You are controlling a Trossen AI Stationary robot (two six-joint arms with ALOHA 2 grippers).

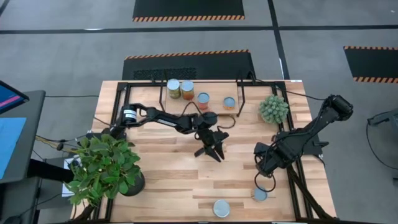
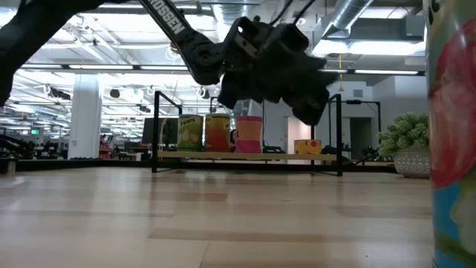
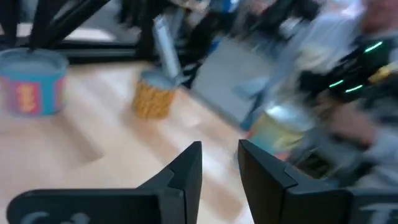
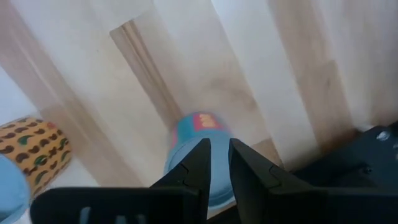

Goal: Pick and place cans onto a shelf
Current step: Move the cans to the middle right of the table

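Cans point(image 1: 260, 194) left on the tabletop's near edge look rigid, light, probably slick-sided, so right tool point(image 1: 264, 182), nearly closed above one, should pinch mid-label; left tool point(image 1: 210, 150) hangs empty.

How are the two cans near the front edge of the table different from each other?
The larger can sits alone near the middle of the front edge. The smaller can lies farther right, just in front of the right gripper. The larger can's top looks wider. Both stand upright on the table with pale round tops.
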